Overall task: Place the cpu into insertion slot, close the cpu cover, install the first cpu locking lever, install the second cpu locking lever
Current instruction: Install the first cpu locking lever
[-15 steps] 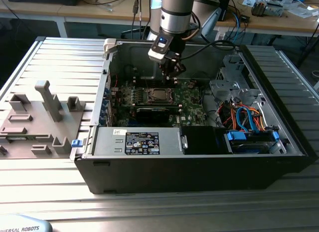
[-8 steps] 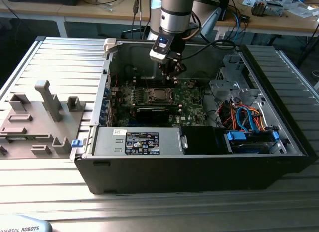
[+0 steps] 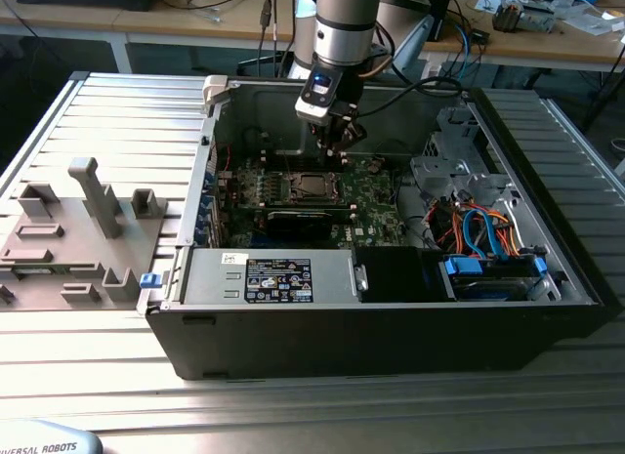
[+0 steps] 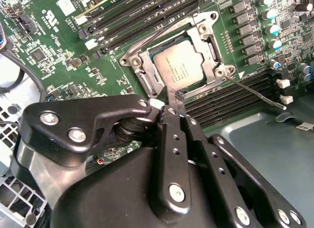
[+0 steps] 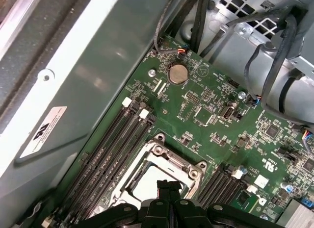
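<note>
— How many chips?
— One cpu [image 4: 179, 66], seated in the insertion slot [image 3: 312, 187] under one closed cpu cover [image 4: 208, 39].
— Levers?
— The second wrist view shows two locking levers [image 4: 255, 93]; the exterior view shows the open case [image 3: 547, 278]. The gripper [image 4: 172, 96] has its jaws pinched together on nothing, at the cover's edge.

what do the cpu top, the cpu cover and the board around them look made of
The cpu top looks like dull metal: pale grey, matt, soft glare. The cpu cover looks like bare stamped metal, perhaps steel: silver, bright highlights on its edges. The circuit board looks like green-coated laminate, slightly glossy, with fine traces.
</note>
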You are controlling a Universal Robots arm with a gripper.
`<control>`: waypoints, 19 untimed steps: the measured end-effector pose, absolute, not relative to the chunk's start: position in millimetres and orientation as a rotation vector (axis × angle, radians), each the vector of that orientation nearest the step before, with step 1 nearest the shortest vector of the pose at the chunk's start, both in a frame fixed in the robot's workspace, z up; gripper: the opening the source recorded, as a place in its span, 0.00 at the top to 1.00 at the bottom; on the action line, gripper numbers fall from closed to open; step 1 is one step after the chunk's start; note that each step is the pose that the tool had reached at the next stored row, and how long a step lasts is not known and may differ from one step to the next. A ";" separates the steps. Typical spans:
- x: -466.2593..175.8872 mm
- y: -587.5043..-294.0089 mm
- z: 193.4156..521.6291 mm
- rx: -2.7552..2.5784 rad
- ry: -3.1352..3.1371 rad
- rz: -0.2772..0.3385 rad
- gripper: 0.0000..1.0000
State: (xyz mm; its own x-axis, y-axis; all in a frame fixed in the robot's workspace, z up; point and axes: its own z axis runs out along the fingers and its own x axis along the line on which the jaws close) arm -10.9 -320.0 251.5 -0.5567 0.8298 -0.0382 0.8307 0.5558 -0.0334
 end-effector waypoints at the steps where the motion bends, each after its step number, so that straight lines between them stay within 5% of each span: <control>1: -10.9 -320.0 251.5 1.464 2.758 -0.074 0.89; 19: -10.9 -320.0 251.5 1.358 2.810 -0.073 0.89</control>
State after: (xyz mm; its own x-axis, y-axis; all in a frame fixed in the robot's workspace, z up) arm -10.9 -320.0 251.5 -0.6215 0.7825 -0.0382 0.7834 0.6206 -0.0334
